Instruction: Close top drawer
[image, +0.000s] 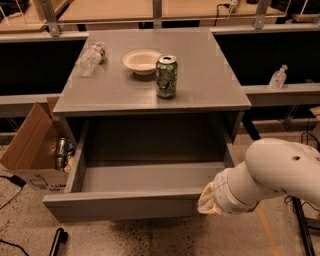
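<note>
The top drawer of the grey cabinet is pulled far out, and its grey inside is empty. Its plain flat front panel faces me at the bottom of the camera view. My white arm comes in from the right. My gripper is at the right end of the drawer's front panel, its cloth-covered fingers sticking out from the white wrist. The two lower drawers are out of view.
On the cabinet top stand a green can, a white bowl and a lying clear plastic bottle. An open cardboard box with cans sits on the floor at left. A sanitizer bottle stands on a shelf at right.
</note>
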